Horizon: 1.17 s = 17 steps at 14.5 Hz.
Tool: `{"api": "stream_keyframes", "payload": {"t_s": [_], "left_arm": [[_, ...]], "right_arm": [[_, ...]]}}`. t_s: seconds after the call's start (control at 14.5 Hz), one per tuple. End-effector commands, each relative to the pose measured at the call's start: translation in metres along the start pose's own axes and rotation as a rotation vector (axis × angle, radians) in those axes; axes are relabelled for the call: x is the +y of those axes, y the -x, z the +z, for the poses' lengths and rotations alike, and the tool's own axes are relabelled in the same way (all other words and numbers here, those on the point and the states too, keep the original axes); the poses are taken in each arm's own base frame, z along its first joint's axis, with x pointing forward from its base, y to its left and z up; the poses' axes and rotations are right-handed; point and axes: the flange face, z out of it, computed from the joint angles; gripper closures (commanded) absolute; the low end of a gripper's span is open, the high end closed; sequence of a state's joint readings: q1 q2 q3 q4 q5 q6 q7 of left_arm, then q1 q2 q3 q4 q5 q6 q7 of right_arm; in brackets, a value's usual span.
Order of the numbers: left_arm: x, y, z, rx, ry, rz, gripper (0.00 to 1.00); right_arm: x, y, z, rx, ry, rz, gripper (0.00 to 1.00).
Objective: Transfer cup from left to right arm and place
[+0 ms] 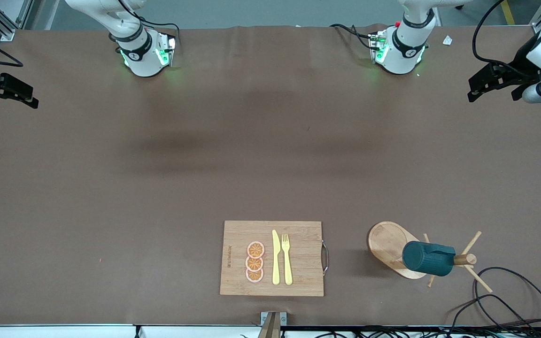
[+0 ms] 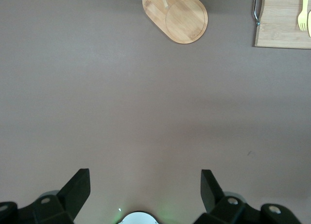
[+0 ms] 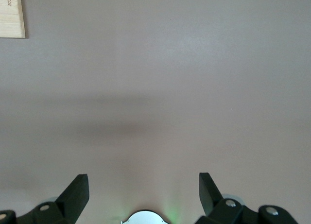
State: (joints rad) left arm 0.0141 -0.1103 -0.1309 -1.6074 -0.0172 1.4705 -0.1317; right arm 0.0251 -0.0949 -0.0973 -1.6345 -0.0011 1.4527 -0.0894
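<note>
The dark teal cup hangs sideways on a peg of a wooden mug rack with an oval base, near the front camera toward the left arm's end of the table. The rack's base also shows in the left wrist view; the cup is out of that view. My left gripper is open and empty, held high at the left arm's end of the table, well apart from the cup. Its open fingers show in the left wrist view. My right gripper is open and empty at the right arm's end, also shown in the right wrist view.
A wooden cutting board with a metal handle lies near the front edge, beside the rack. It holds three orange slices, a yellow knife and a yellow fork. Black cables lie by the rack.
</note>
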Motion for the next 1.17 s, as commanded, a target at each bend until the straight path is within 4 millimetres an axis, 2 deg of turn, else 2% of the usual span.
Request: {"api": "stream_keyframes", "payload": {"t_s": [0.0, 0.41, 0.76, 0.97, 1.11], "left_arm": [[0.0, -0.002, -0.004, 0.004, -0.002, 0.015, 0.0], [-0.016, -0.021, -0.012, 0.029, 0.002, -0.016, 0.0], [-0.025, -0.037, 0.006, -0.002, -0.007, -0.049, 0.0], [-0.051, -0.059, 0.02, -0.022, 0.011, -0.094, 0.0], [-0.06, -0.069, 0.025, -0.025, 0.009, -0.11, 0.0]], "right_arm": [[-0.004, 0.01, -0.003, 0.007, -0.006, -0.005, 0.0], [-0.004, 0.009, -0.003, 0.009, -0.006, -0.007, 0.0], [-0.004, 0.009, -0.003, 0.011, -0.006, -0.007, 0.0], [-0.005, 0.009, -0.003, 0.01, -0.005, -0.008, 0.0], [-0.005, 0.009, -0.004, 0.012, -0.005, -0.008, 0.0]]}}
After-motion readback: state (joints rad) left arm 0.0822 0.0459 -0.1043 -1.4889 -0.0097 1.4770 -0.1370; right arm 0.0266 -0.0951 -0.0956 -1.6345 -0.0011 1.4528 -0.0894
